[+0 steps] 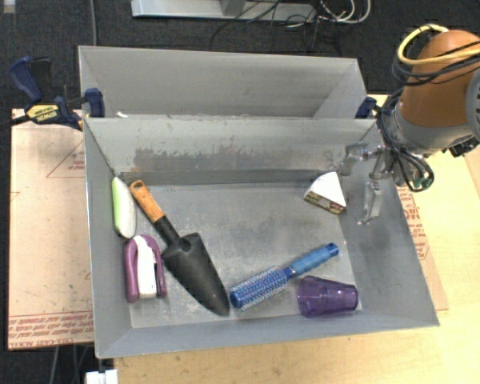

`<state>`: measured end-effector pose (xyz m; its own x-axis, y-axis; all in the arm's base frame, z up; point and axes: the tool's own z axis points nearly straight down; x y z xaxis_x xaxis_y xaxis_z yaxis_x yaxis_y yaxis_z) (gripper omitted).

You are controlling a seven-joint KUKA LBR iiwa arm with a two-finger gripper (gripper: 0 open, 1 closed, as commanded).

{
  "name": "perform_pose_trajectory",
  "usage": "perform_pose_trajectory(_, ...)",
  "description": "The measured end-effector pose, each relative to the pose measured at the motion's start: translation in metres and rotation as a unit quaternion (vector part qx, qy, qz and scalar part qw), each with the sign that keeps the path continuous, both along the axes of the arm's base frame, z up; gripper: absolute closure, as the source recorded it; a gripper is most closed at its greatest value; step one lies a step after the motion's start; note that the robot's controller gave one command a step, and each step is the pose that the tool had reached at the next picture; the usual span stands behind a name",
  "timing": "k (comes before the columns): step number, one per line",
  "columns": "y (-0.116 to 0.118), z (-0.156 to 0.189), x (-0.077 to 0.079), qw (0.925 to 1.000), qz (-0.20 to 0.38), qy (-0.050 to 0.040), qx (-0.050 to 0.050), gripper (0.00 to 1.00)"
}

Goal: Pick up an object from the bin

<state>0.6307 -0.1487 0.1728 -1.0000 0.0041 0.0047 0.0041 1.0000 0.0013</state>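
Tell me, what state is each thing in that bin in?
Purple plastic cup: lying on its side.
Orange-handled black trowel: lying flat.
Blue bristled hairbrush: lying flat, beside the cup.
White wedge-shaped block: resting apart from the others.
Gripper: hanging just right of the wedge.

Arm (474,106) comes in from the right, high up at the far side. A big rounded orange cover (440,74) wraps its wrist end, and a yellow cable (416,37) loops over the top of that cover. Grey metal body sits just under the cover. A bunch of dark cables (412,170) hangs below it, curling back toward the right. The gripper (370,206) is slim bare metal, set left of the wrist and pointing straight down. It's too thin to tell how it's set.
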Motion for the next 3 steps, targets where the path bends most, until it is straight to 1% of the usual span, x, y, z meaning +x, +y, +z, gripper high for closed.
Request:
perform_pose_trajectory(1,0.001,0.005,0.002,1.0,0.002,-0.0036,-0.001,0.0)
perform_pose_trajectory(2,0.004,-0.091,0.026,0.9982,0.06,-0.0062,-0.001,0.0)
perform_pose_trajectory(3,0.016,-0.078,0.029,1.0,0.003,-0.0086,-0.001,1.0)
